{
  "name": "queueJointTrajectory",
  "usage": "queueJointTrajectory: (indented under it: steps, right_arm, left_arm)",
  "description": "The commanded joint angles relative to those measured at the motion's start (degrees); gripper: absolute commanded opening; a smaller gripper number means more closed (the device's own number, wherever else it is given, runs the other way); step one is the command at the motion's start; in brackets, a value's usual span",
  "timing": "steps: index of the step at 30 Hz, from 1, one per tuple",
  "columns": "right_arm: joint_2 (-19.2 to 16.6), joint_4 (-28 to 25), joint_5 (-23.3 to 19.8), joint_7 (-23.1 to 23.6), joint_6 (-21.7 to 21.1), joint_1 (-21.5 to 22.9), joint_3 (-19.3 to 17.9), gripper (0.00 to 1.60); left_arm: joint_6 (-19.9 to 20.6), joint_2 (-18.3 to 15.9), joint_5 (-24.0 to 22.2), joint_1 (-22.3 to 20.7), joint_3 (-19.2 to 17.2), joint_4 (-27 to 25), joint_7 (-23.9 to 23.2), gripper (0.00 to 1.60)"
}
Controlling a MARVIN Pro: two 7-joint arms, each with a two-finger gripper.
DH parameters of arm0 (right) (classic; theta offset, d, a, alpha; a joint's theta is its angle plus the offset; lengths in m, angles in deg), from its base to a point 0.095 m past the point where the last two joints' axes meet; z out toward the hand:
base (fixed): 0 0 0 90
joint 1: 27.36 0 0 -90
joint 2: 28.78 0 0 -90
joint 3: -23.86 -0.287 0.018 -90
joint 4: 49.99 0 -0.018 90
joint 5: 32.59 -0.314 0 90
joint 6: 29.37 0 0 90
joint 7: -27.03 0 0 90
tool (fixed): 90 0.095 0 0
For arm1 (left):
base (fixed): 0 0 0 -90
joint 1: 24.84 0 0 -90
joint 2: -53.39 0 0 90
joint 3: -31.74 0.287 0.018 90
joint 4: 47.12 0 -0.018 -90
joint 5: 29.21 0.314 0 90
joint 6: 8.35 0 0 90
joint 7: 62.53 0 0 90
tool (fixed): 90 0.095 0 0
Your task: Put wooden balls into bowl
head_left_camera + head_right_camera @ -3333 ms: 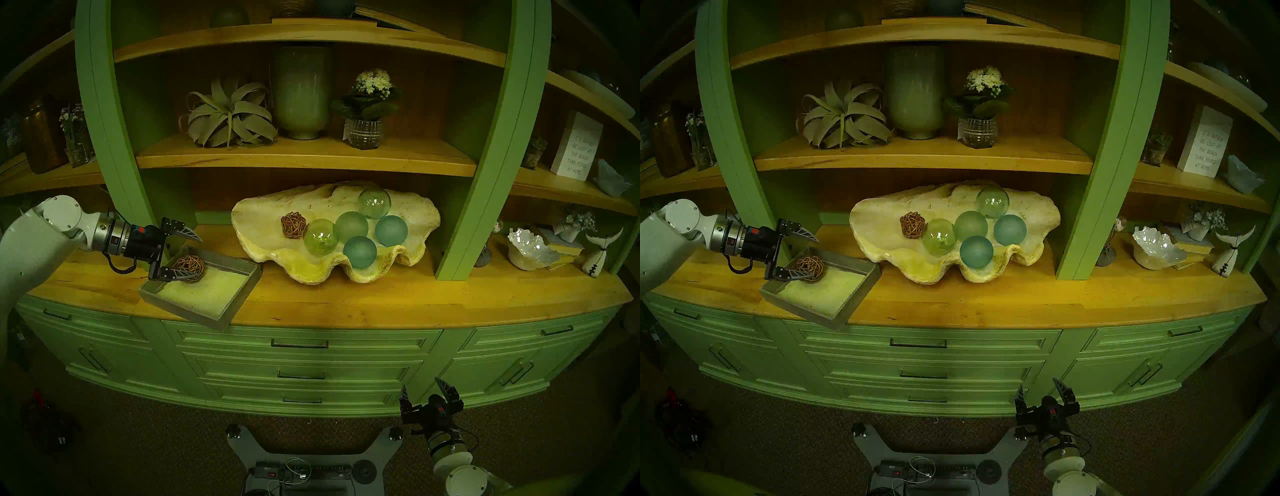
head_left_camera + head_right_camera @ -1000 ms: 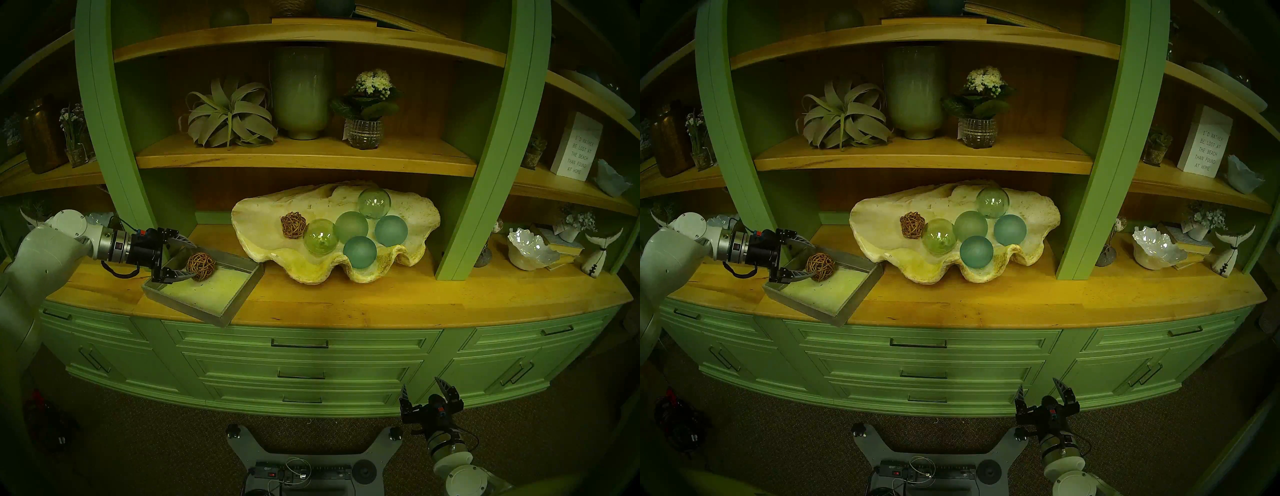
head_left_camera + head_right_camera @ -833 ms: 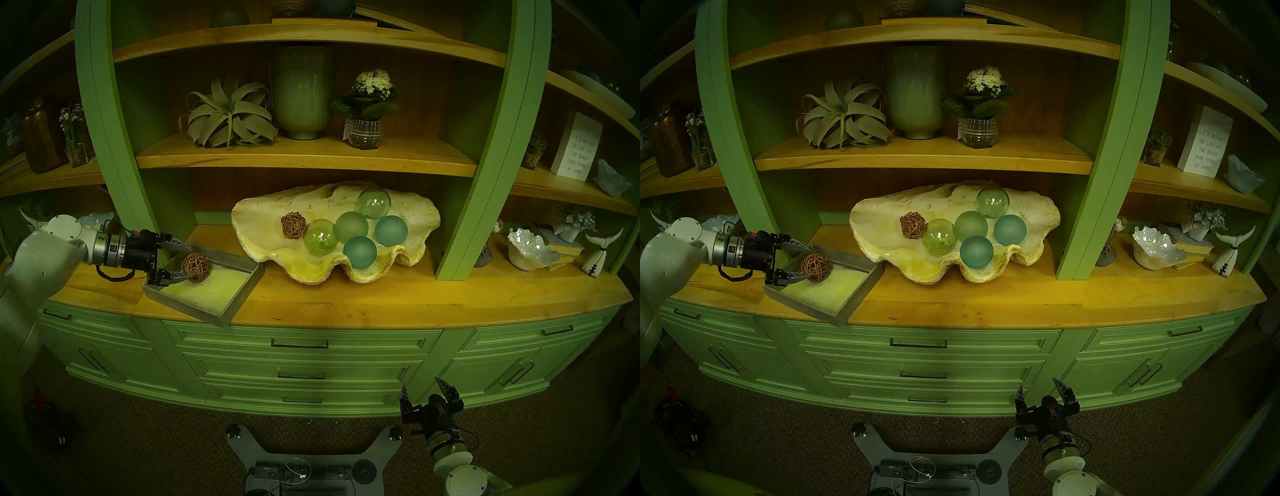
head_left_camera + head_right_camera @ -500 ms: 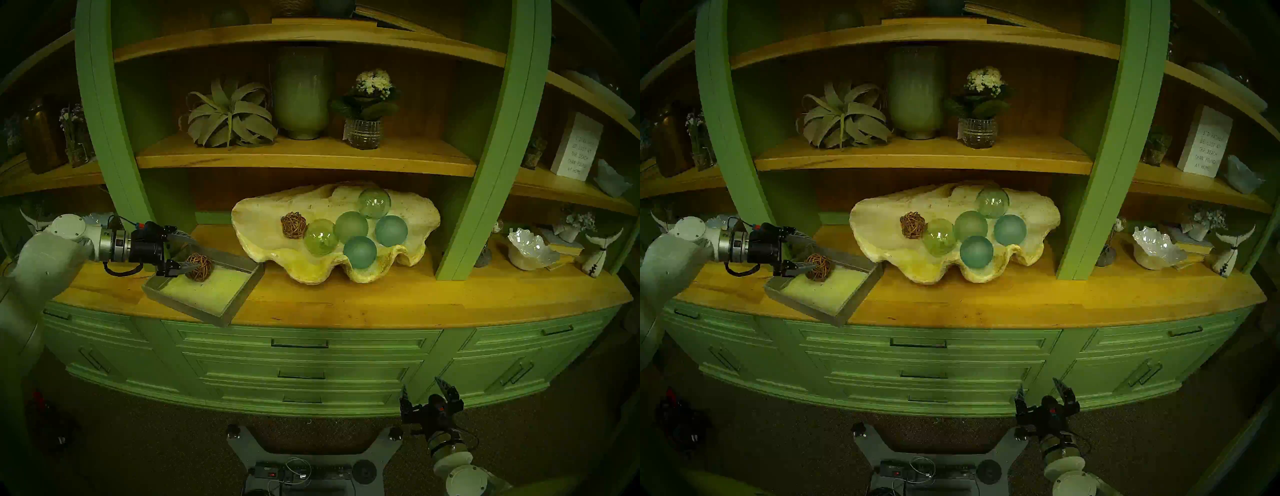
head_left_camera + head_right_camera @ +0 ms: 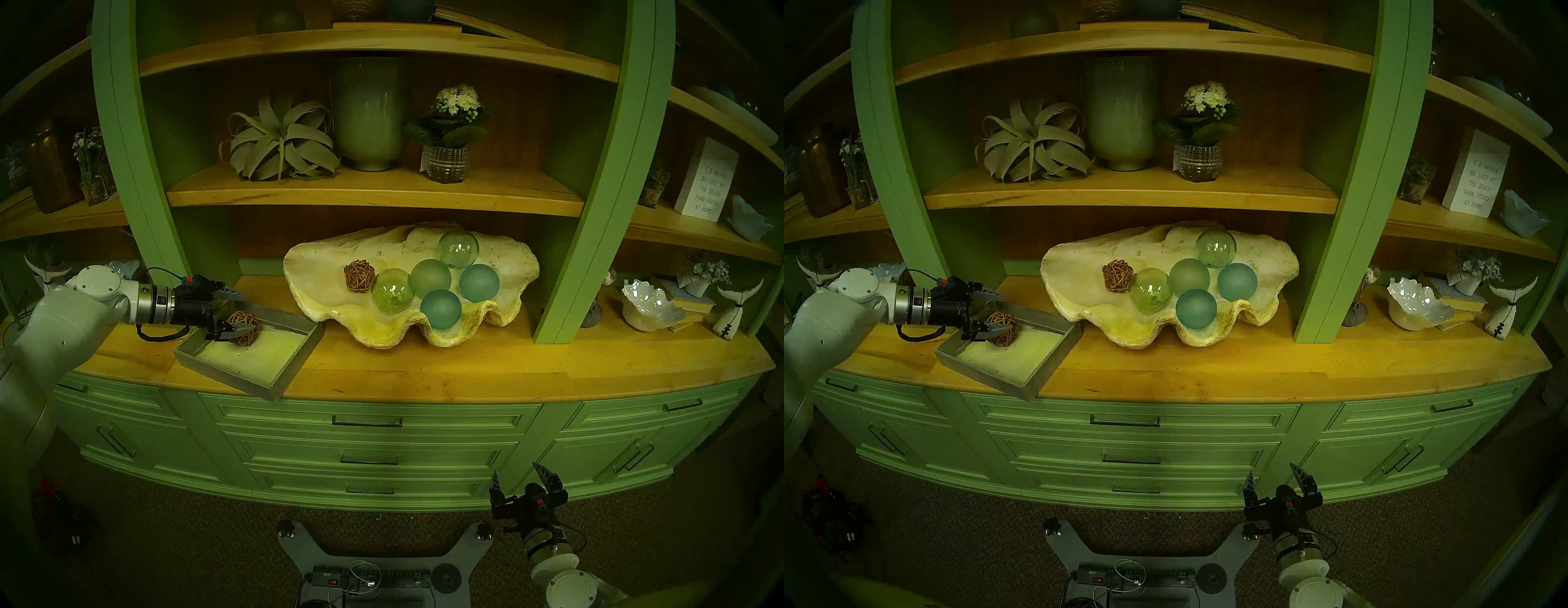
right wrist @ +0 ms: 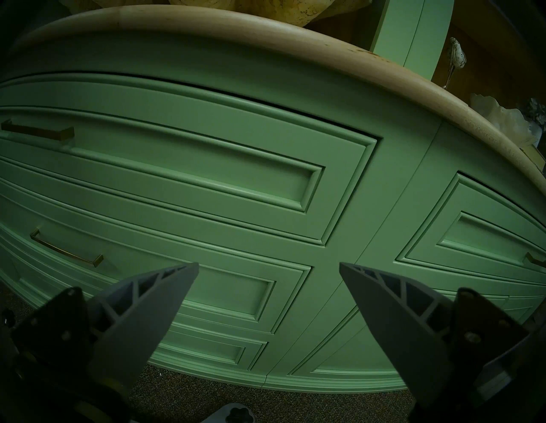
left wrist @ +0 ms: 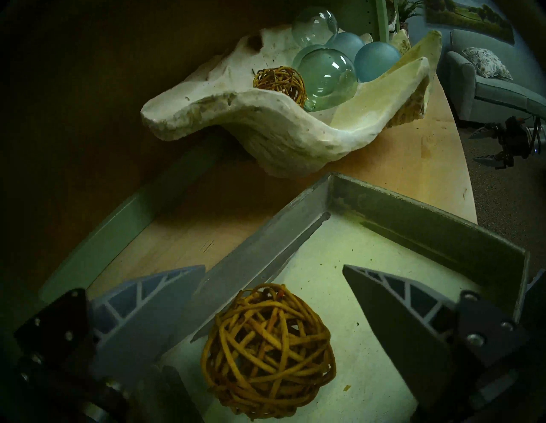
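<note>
The left gripper (image 5: 241,311) has rolled and advanced; its jaws, wide apart, now straddle 1 woven ball (image 7: 268,351) in the tray (image 5: 271,384), ready for closing.

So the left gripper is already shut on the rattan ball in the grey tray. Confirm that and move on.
Not confirmed. The left gripper is open, not shut: the left wrist view shows its fingers spread on either side of the rattan ball with clear gaps. The ball does lie in the grey tray.
</note>
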Motion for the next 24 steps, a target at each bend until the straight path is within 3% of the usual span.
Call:
queueJointTrajectory:
  steps: [1, 5, 10, 24]
  right_arm:
    - [-0.07, -1.58, -0.02, -0.12, 0.15, -0.09, -0.19, 1.60]
    - [-0.07, -1.58, -0.02, -0.12, 0.15, -0.09, -0.19, 1.60]
    - [-0.06, -1.56, -0.01, -0.12, 0.17, -0.08, -0.18, 1.60]
    - [-0.05, -1.47, 0.00, -0.12, 0.23, -0.03, -0.16, 1.60]
  left_arm:
    - [1.21, -0.36, 0.13, -1.32, -0.43, -0.54, 0.39, 1.60]
    - [1.68, 0.04, 1.37, -1.40, 0.06, -0.47, 1.23, 1.60]
    - [0.78, 2.86, 1.81, -2.27, 0.00, 4.33, 0.93, 1.60]
    - [-1.45, 7.32, 2.55, -3.52, -0.29, 10.37, 1.51, 1.60]
